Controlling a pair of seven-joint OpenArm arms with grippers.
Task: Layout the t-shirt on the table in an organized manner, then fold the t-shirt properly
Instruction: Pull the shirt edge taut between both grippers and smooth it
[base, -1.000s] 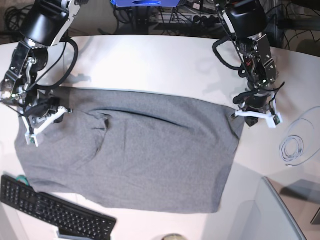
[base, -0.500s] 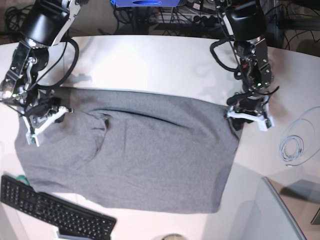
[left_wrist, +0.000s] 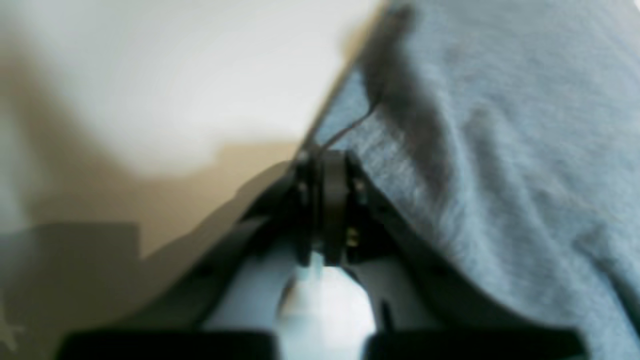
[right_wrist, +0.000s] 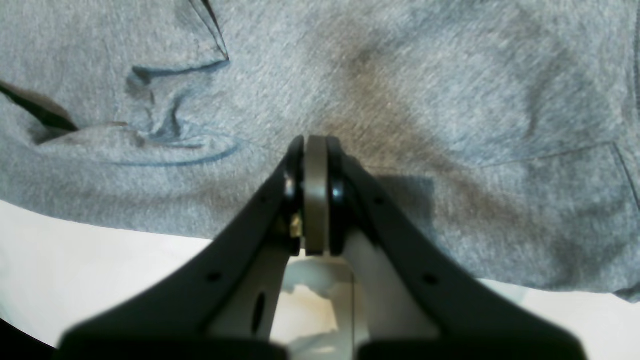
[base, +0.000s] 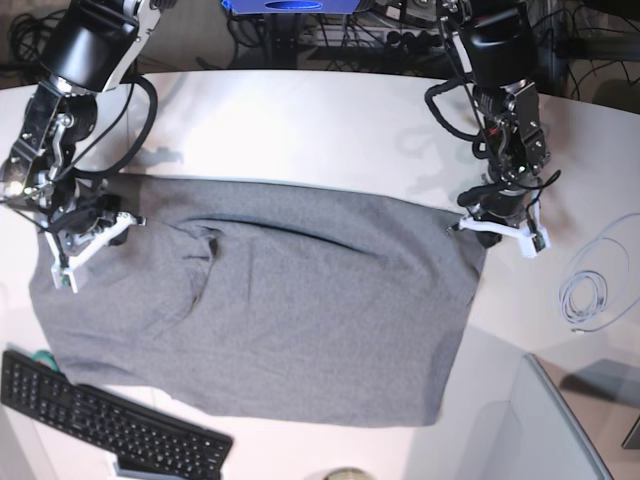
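White curved bench (base: 300, 120) carries the heather-grey cotton t-shirt (base: 270, 310), spread nearly flat. At 9 o'clock the right claw (base: 85, 240) is pinched on its edge; at 3 o'clock the left claw (base: 498, 228) is pressed together at the corner. Layout's almost done, a crease remains, folding hasn't started.

No legible txt, labels or nos. anywhere; keyboard (base: 110, 425) keys too small.

Tangle of dark cables (base: 330, 40) along the top of the frame, blue object (base: 290, 6) at top centre, black keyboard (base: 110, 420) at lower left, coiled pale cable (base: 588, 295) at right, grey panel (base: 560, 420) in lower right corner
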